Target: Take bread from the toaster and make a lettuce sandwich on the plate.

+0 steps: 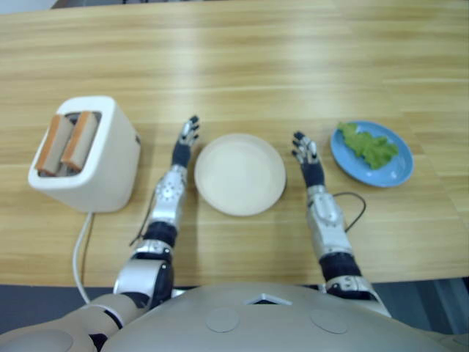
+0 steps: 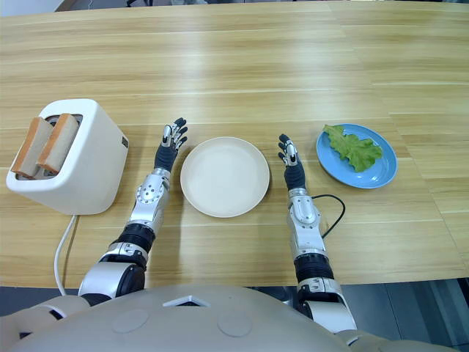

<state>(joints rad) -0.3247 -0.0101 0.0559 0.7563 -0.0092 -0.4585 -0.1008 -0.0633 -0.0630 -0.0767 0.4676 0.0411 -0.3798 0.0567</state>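
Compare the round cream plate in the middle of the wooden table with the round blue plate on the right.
The cream plate is pale beige; the blue plate is bright blue. The cream plate is bare; the blue plate holds a green lettuce leaf. The cream plate lies between the left hand and right hand; the blue plate lies outside the right hand. Both are round and rest flat on the wooden table.

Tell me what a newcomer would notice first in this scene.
The white toaster at the left, with two bread slices standing in its slots. Then the bare cream plate at the centre, flanked by the left hand and right hand, both open. At the right, a lettuce leaf lies on a blue plate.
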